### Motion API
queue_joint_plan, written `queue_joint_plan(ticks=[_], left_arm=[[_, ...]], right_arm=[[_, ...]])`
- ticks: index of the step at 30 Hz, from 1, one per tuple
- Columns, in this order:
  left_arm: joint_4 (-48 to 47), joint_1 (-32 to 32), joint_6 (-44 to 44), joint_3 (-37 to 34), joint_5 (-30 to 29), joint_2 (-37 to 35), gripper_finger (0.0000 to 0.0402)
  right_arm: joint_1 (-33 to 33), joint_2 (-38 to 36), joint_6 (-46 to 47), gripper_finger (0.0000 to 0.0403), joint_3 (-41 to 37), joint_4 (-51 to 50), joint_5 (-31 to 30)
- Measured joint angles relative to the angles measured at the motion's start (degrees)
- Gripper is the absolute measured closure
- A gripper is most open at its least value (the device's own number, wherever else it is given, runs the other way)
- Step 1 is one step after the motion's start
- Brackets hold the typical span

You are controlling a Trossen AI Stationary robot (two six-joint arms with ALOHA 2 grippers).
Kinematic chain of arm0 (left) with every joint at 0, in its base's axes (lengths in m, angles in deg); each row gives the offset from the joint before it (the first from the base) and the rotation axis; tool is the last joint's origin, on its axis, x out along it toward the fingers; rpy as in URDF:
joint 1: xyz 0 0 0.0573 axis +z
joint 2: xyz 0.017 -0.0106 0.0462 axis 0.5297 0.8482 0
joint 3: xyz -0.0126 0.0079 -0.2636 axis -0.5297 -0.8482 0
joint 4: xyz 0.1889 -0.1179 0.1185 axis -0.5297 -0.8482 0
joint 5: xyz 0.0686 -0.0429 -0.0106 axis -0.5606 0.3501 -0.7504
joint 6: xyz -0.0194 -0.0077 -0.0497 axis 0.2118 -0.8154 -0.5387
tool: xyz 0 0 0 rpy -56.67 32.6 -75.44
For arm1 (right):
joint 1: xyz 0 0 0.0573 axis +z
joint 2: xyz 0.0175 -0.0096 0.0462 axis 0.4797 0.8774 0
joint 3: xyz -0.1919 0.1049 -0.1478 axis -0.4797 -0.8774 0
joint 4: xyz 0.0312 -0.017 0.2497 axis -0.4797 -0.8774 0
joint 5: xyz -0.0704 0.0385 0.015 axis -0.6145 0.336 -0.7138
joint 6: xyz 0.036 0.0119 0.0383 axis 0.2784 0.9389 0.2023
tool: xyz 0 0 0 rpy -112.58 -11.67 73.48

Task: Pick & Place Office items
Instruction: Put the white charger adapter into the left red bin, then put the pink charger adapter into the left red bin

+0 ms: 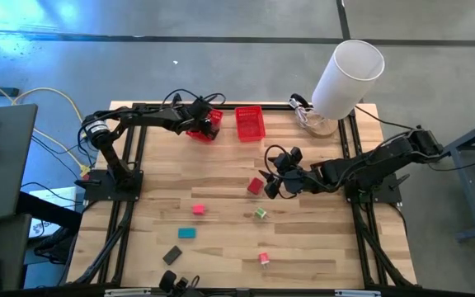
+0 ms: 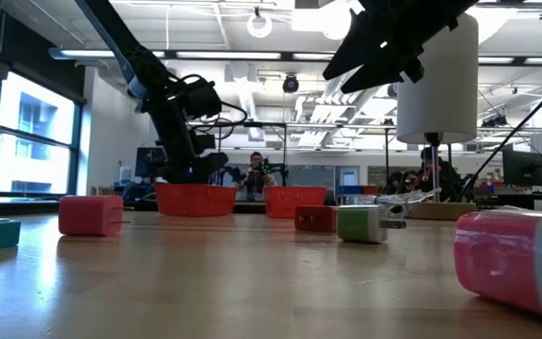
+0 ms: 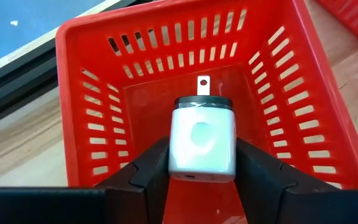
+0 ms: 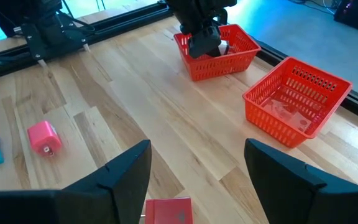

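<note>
Nearest the table's front edge lie a dark grey block point(image 1: 171, 255), a pink-and-white plug point(image 1: 264, 259) and a teal block point(image 1: 187, 233). Farther in sit a pink block point(image 1: 199, 211), a green plug point(image 1: 261, 214) and a red block point(image 1: 256, 186). The right gripper point(image 1: 273, 175) hangs well above the red block with its jaws part open and nothing between them. At the far edge, the left gripper point(image 3: 202, 180) is over the left red basket point(image 3: 86, 93), its jaws clamped on a white plug point(image 3: 201, 146). A second basket point(image 1: 250, 122) stands beside it.
</note>
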Motion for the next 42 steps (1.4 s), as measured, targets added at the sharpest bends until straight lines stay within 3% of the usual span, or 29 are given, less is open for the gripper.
queue_joint_plan(ticks=[15, 24, 29, 42], left_arm=[[0.1, 0.0, 2.6, 0.0, 1.9, 0.0, 0.0248], [0.2, 0.0, 2.8, 0.0, 1.9, 0.0, 0.0182], [1.1, 0.0, 3.5, 0.0, 1.9, -0.2, 0.0171], [1.1, -1.1, 4.1, 0.0, 1.6, -8.2, 0.0171]], right_arm=[[0.0, 0.0, 0.0, 0.0156, 0.0, 0.0, 0.0], [0.0, 0.0, 0.0, 0.0156, 0.0, 0.0, 0.1], [0.0, 0.0, 0.0, 0.0156, 0.0, 0.0, 0.2], [0.0, 0.0, 0.0, 0.0156, 0.0, 0.0, 0.2]])
